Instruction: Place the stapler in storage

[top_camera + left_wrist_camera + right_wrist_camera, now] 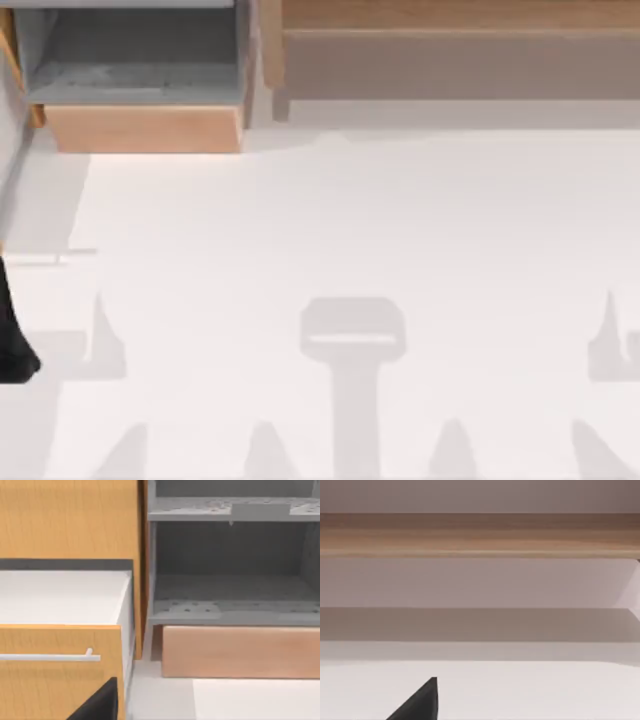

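Storage (140,128) open at table's (350,220) far-left edge; hands' openness cannot be told.

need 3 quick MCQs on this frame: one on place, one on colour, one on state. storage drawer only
1. In the top view, where does the storage drawer sit?
A. lower right corner
B. centre of the table
C. upper left

2. What colour is its front panel?
A. light tan wood
B. black
C. blue

3. What state is the drawer in?
A. shut flush
B. pulled open
C. tipped on its side

Answers:
1 C: it lies against the top view's upper left edge.
2 A: the panel facing the table is pale tan wood.
3 B: its white inside is visible in the left wrist view, behind the front panel.
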Tool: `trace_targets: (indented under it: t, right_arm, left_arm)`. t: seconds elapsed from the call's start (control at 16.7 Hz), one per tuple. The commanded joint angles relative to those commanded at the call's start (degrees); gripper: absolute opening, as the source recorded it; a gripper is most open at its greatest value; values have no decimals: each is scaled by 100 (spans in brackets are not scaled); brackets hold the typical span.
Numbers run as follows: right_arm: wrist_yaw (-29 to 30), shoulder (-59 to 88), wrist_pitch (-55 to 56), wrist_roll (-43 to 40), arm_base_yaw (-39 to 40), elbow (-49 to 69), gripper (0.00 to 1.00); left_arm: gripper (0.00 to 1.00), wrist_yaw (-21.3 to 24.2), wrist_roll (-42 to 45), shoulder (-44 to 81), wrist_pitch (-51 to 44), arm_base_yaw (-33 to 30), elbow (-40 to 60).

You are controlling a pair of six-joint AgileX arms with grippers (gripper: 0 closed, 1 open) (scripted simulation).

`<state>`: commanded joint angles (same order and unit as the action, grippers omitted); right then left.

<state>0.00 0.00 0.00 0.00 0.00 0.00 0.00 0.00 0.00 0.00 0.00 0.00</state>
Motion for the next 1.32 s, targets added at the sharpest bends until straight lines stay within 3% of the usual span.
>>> trace_targets:
  t: [0.24, 0.48, 1.32]
  right_arm:
    - [0, 0, 0, 0, 0, 0, 100]
    - [0, 0, 0, 0, 0, 0, 100]
    - [0, 0, 0, 0, 0, 0, 100]
  left_arm:
    - [100, 0, -22, 175, -115, 27, 141]
    - [100, -3, -143, 1242, -747, 175, 916]
    - [100, -21, -827, 8245, -4356, 1011, 5317]
